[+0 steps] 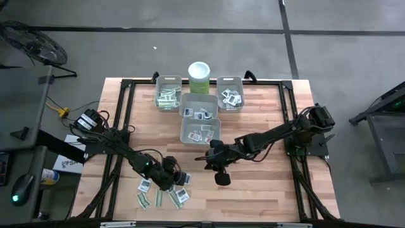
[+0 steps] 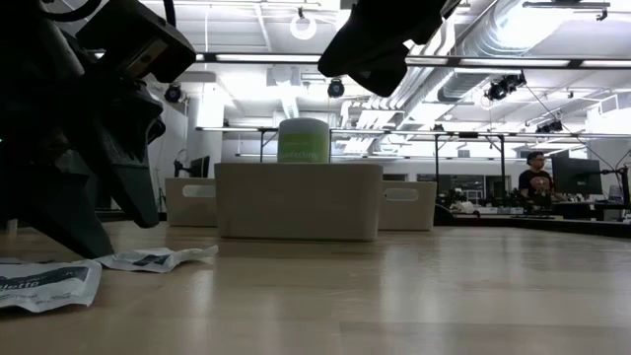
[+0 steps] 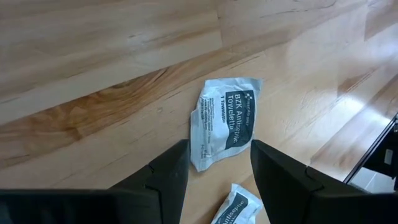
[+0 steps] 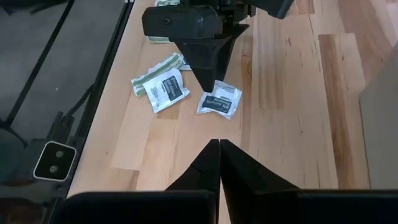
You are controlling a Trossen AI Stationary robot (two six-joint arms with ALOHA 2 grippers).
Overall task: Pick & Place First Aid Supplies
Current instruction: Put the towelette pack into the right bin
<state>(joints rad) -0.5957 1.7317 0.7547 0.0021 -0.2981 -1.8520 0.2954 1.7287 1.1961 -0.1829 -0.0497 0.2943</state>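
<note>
So: left gripper (image 3: 214, 163) hangs low over the near-left part of the table (image 1: 266, 190), fingers apart, straddling a white towelette packet (image 3: 222, 121) that lies flat on the wood. The packet's near edge sits between the fingertips, most of it just ahead of them; from the left wrist view I'd say it's lined up for a pinch, contact not confirmed. A second packet (image 3: 233, 208) shows close under the wrist.

Right gripper (image 4: 219, 144) is mid-table, just in front of the nearest bin (image 1: 200, 132), fingers pressed together with nothing visible between them. It's well apart from the loose packets and looks parked, leaving the left arm room.

Loose pile (image 1: 161, 196) of squares and narrow strips sits by the table's front-left edge, touching or overlapping in places. The four grey bins behind already hold sorted packets: strips in the back-left bin (image 1: 168, 95), squares in the others. The layout suggests sorting by type, so this square likely goes to a square bin. The green canister (image 1: 199, 77) stands between the back bins.
</note>
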